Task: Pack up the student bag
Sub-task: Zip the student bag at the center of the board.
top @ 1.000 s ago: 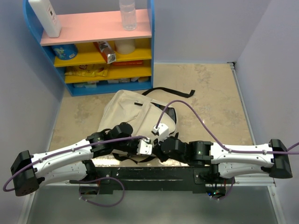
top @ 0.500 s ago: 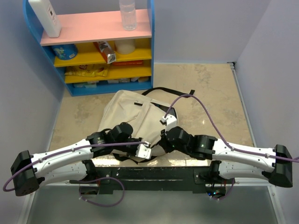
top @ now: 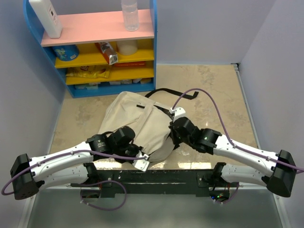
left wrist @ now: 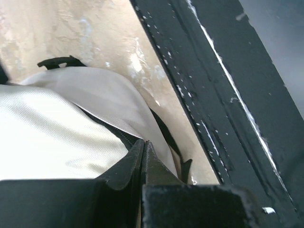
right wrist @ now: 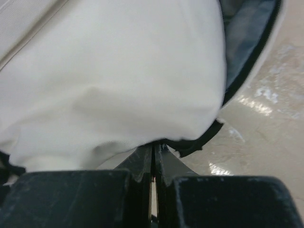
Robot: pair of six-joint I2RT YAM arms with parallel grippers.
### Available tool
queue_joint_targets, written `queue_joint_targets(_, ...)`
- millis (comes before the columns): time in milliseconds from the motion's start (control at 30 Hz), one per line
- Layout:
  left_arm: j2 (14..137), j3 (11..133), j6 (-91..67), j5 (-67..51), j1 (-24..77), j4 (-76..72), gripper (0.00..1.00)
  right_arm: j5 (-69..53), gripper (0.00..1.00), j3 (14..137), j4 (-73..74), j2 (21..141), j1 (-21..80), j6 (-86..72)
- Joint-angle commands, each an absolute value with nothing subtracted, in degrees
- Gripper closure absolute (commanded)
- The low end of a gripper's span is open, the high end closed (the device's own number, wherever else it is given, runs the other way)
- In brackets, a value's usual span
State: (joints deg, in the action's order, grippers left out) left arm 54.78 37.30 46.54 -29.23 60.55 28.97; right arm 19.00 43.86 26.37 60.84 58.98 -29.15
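Bag (top: 135,121) lies flat on tan table (top: 213,95), between arm bases and blue shelf (top: 153,42); left gripper (left wrist: 142,148) pressed together at bag's near zipper edge; right gripper (right wrist: 153,153) pressed together at its black-trimmed rim; cannot tell whether fabric is caught.

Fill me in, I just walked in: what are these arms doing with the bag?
Two robot arms are handling the beige student bag lying on the table. The left claw is pinched shut at its near edge by the zipper; the right claw is shut on its black-trimmed rim, beside the dark lining.
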Motion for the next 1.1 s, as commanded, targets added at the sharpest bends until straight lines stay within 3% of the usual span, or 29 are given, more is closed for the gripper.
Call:
queue_joint_targets(0, 53.9, 38.5, 53.3, -35.2, 62.1, 43.6, 1.00, 26.0, 1.00, 47.5, 25.1, 61.3, 52.1, -23.6)
queue_joint_targets(333, 53.8, 39.3, 68.4, -34.8, 62.5, 56.2, 1.00, 25.1, 1.00, 48.7, 20.9, 64.6, 41.8, -18.5)
queue_joint_targets(633, 53.6, 39.3, 85.4, -26.5, 62.6, 64.8, 1.00, 19.9, 1.00, 46.7, 21.4, 62.2, 40.2, -18.5)
queue_joint_targets(833, 56.4, 48.2, 61.7, -28.8, 61.2, 48.7, 0.69, 9.4, 1.00, 41.1, 20.8, 55.2, 42.5, -23.3)
queue_joint_targets(1033, 61.3, 56.4, 38.4, -27.3, 60.4, 35.6, 0.58, 6.9, 1.00, 40.0, 22.0, 52.9, 45.8, -25.2)
queue_joint_targets(1067, 62.0, 56.9, 31.1, -24.8, 60.2, 33.3, 0.52, 6.8, 1.00, 39.9, 21.9, 52.9, 45.9, -25.1)
